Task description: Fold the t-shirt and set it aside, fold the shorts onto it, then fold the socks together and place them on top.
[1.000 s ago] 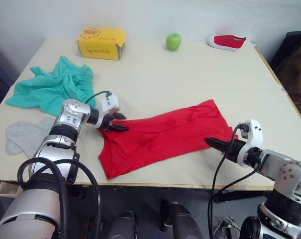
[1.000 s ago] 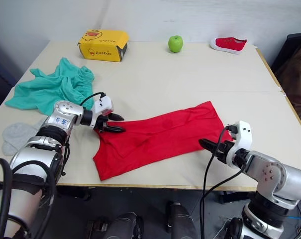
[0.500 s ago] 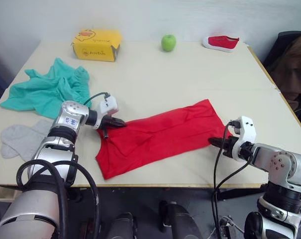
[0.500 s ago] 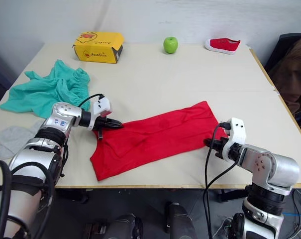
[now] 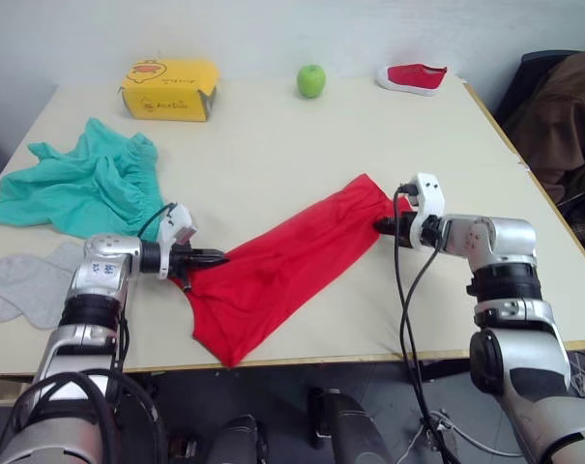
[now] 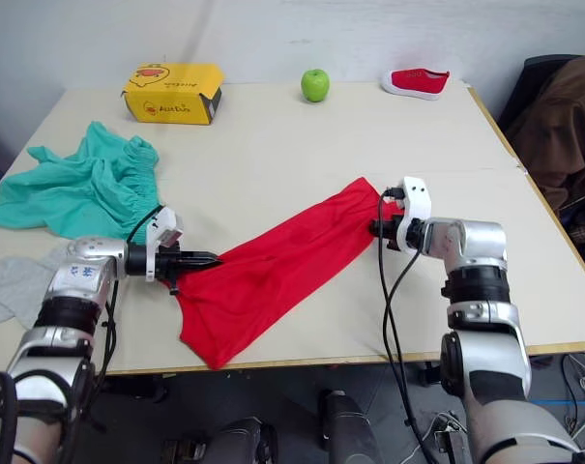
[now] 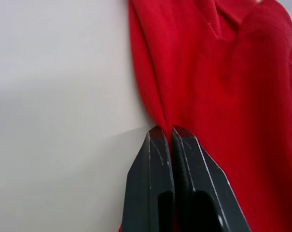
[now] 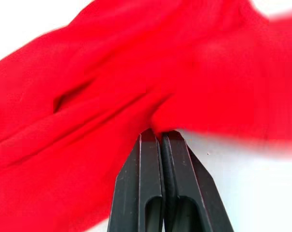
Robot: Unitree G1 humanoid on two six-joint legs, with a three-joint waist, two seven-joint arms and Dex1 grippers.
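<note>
The red t-shirt (image 5: 282,261) lies bunched in a diagonal strip across the front middle of the table. My left gripper (image 5: 215,257) is shut on its left edge, low over the tabletop; the left wrist view shows red cloth (image 7: 223,96) pinched between the closed fingertips (image 7: 158,137). At the shirt's right end, my right gripper (image 5: 377,227) is shut on a fold of the fabric (image 8: 88,121). The teal shorts (image 5: 79,184) lie crumpled at the far left. Two grey socks (image 5: 26,285) lie flat at the front left edge.
A yellow box (image 5: 169,89), a green apple (image 5: 311,80) and a small red shoe (image 5: 412,75) stand along the table's far edge. A brown jacket (image 5: 563,116) hangs beside the table on the right. Bare tabletop (image 5: 263,164) lies between the shirt and the far objects.
Both grippers have closed on the t-shirt's ends. The right gripper has carried its end farther in and to the left, so the shirt now lies narrower and steeper. The camera has also shifted.
</note>
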